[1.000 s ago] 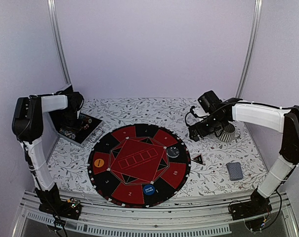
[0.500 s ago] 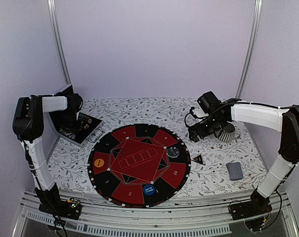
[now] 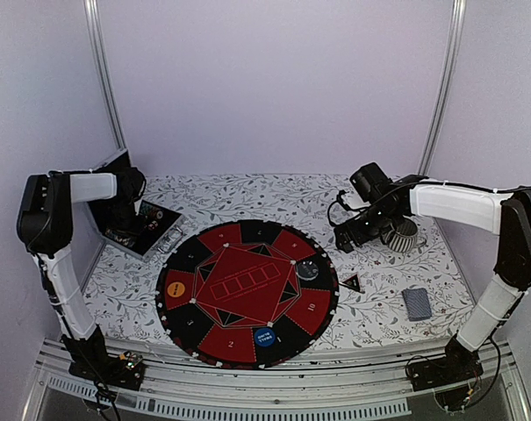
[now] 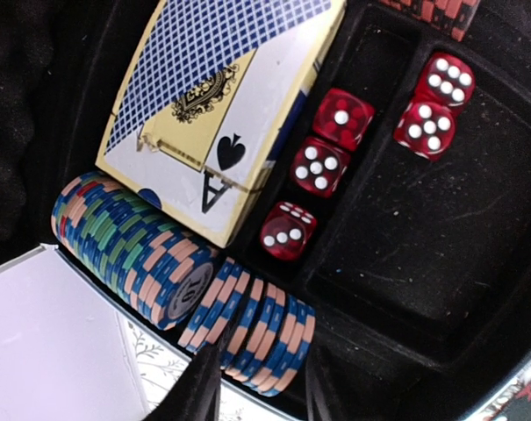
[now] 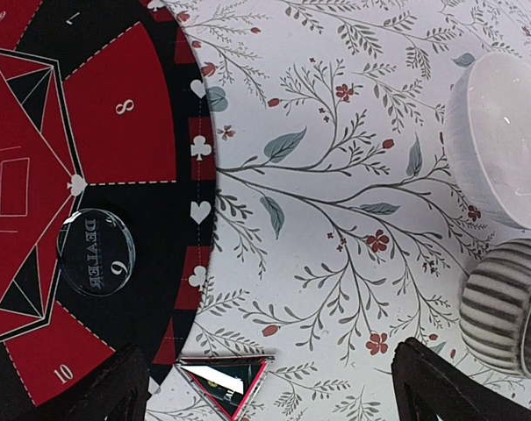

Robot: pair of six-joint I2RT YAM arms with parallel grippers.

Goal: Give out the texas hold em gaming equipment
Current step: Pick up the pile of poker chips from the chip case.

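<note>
The left pincer [image 4: 263, 379] straddles the chip row [image 4: 256, 331] in the far-left-corner case [image 4: 405, 219], presumably to lift it, grip unclear; the right pincer [image 5: 265, 368] hangs spread above the triangle marker [image 5: 226, 379].

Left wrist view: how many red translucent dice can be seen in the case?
5 red dice, all in the black foam tray: three in a diagonal line beside the blue-backed card deck, two together at upper right. More could lie outside the frame.
</note>
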